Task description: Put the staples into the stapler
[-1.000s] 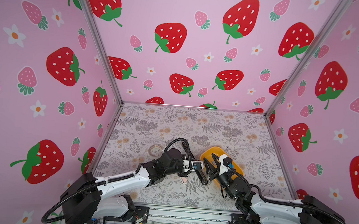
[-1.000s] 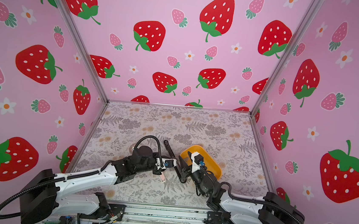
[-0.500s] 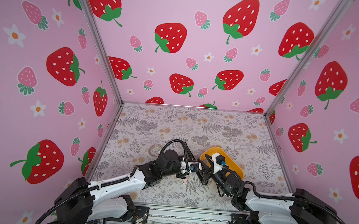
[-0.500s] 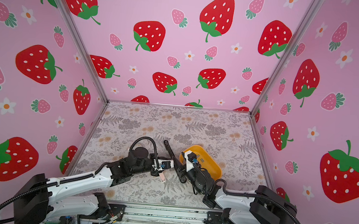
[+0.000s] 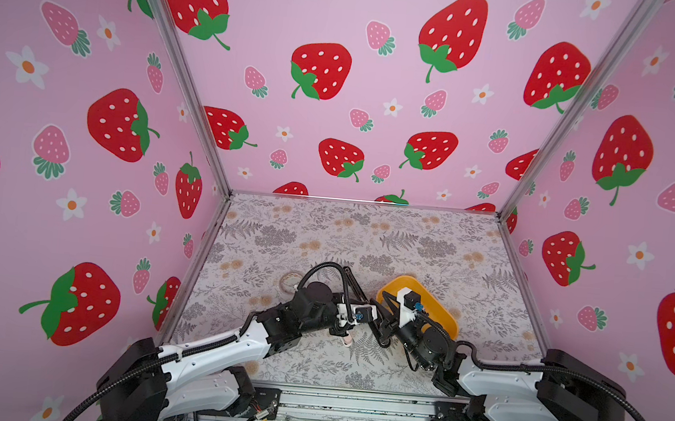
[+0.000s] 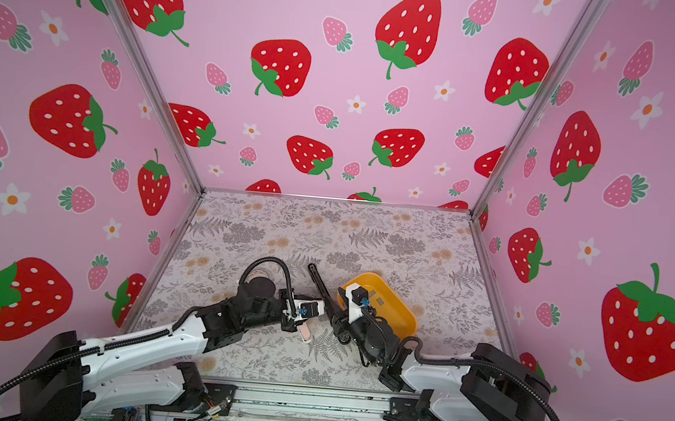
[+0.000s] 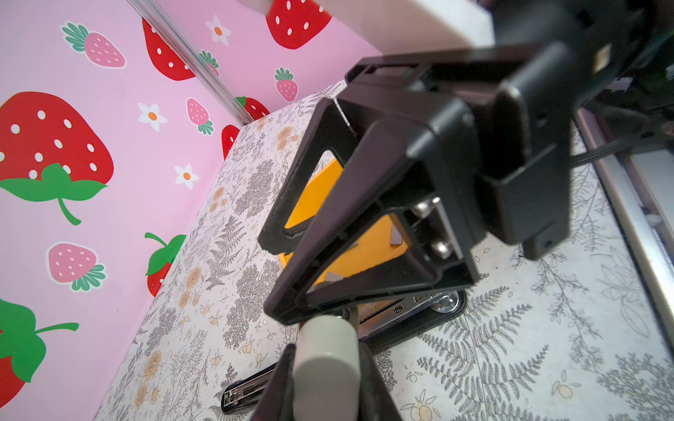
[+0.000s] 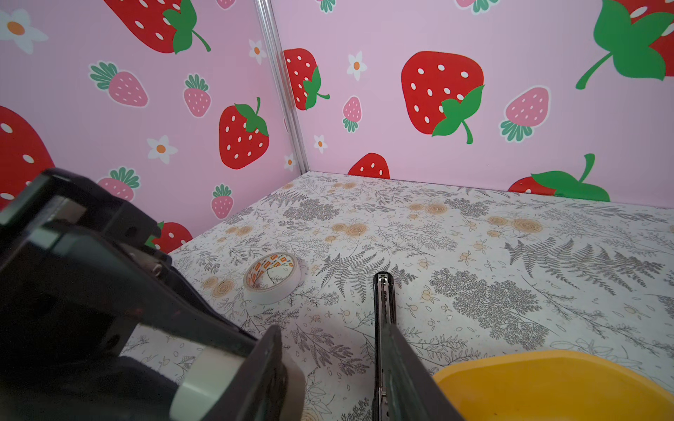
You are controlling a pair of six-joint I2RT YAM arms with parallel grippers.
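Swung from the yellow tray (image 8: 547, 386) toward the stapler (image 7: 412, 310), the right gripper (image 8: 333, 350) was set beside its rail (image 8: 383, 299), jaws part-open and empty, while the left gripper (image 7: 324, 375) was clamped on a pale rounded part (image 7: 324, 350); the staples (image 7: 395, 235) were left in the tray, none judged loaded.

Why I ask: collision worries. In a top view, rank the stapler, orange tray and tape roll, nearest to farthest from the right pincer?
1. stapler: beneath the right pincer.
2. orange tray: just to its right.
3. tape roll: well to the left.
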